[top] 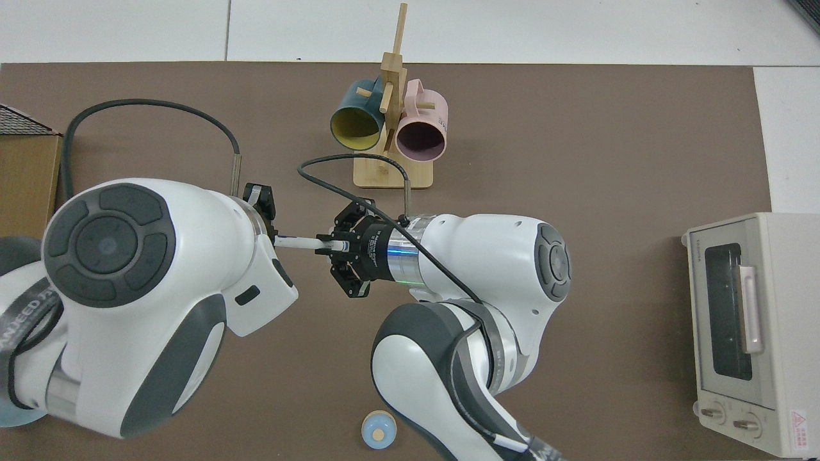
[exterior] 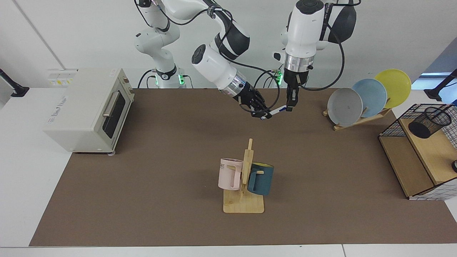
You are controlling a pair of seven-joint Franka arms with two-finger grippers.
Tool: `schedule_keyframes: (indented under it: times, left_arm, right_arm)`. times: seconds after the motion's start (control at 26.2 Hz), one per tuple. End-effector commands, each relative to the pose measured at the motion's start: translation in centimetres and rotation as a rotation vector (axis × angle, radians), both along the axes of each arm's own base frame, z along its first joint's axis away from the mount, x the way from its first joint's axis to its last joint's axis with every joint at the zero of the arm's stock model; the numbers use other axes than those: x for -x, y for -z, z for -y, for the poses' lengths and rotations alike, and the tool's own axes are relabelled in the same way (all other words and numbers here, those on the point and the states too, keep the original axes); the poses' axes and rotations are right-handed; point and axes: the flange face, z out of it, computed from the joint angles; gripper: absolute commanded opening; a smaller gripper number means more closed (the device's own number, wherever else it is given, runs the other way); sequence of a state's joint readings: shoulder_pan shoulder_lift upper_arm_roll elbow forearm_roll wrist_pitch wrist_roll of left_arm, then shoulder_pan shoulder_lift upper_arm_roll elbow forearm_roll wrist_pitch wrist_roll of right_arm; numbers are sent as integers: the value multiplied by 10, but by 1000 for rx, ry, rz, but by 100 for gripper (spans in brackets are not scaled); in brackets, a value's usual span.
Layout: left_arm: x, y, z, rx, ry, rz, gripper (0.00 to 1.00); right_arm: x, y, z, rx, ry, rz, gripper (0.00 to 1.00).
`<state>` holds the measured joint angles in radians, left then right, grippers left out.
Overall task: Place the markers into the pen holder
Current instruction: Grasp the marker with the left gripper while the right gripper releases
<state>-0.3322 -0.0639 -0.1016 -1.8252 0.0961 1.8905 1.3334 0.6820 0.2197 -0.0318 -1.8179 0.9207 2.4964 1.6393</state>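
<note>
The white marker [exterior: 275,111] with a blue cap hangs in the air over the back of the brown mat, tilted with its cap end higher. My right gripper [exterior: 262,115] reaches in from the view's left and is shut on the marker's tail end. My left gripper [exterior: 290,106] hangs straight down at the blue cap end. In the top view the marker [top: 298,243] spans from the right gripper [top: 327,243] to under the left arm's body, which hides the cap. The black mesh pen holder [exterior: 430,121] lies tilted on the wooden shelf at the far right.
A toaster oven [exterior: 89,110] stands at the view's left. A wooden mug rack [exterior: 244,200] with a pink and a dark blue mug is in the middle front. A plate rack [exterior: 367,98] and a wire-grid basket [exterior: 392,125] are at the right.
</note>
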Motion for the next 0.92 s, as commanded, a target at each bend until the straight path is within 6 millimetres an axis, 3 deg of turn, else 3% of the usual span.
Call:
schedule_keyframes:
  times: [0.0,0.11,0.34,0.57,0.72,0.88]
  left_arm:
    - [2,-3,-3,-21,8,-8,0]
    - [-1,-1,-17,-32,-19,-30,0]
    - [-12,4,-65,-102,-90,-58,0]
    - [-29,6,-133,-122,-211,-67,0]
    - [-36,7,-182,-158,-287,-63,0]
    - [-40,2,-242,-181,-381,-50,0]
  right_arm:
    - [-4,-5,1,-2,1,25,100]
    - [-3,-4,1,17,-13,36,100]
    - [12,-12,7,88,-95,80,100]
    - [38,-28,23,275,-381,164,100]
    - [40,-41,53,380,-525,184,100]
    - [37,-64,108,445,-683,222,100]
